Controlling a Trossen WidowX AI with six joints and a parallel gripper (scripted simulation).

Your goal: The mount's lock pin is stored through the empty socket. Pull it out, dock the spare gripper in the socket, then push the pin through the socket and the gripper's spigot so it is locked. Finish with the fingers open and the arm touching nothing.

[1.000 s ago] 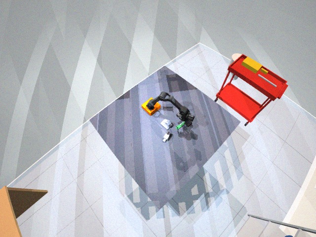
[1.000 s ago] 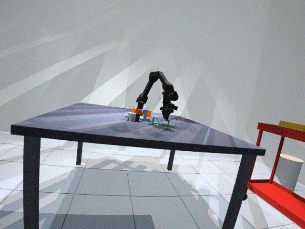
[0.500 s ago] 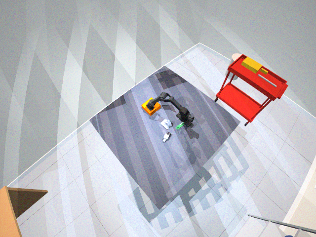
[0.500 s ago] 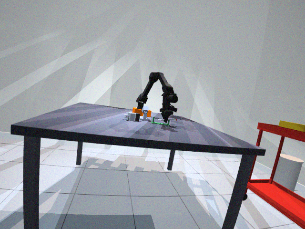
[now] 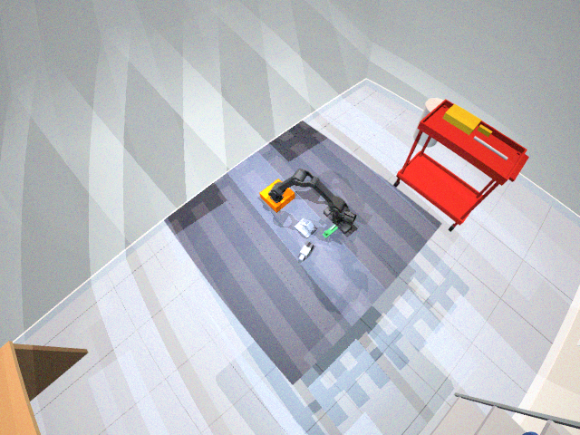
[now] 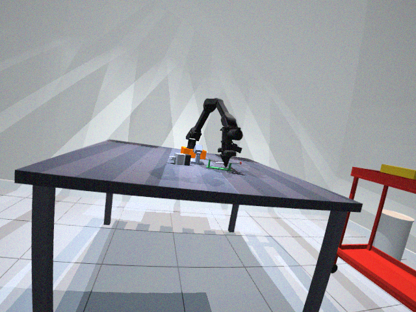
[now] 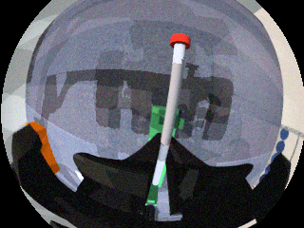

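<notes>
My gripper points down and is shut on the lock pin, around its shaft. The lock pin is a thin white rod with a red head, lying level at the tops of the uprights of a low green cradle. I cannot tell whether it rests on them. The pale mount stands beside the cradle, and the pin is clear of it. The spare gripper, white and grey with a dark end, lies beside the mount. The pin's near end is partly hidden by my fingers.
The arm's base stands by an orange block behind the mount. The arm arches over from there to the cradle. A red cart stands on the floor beyond the edge of the dark table.
</notes>
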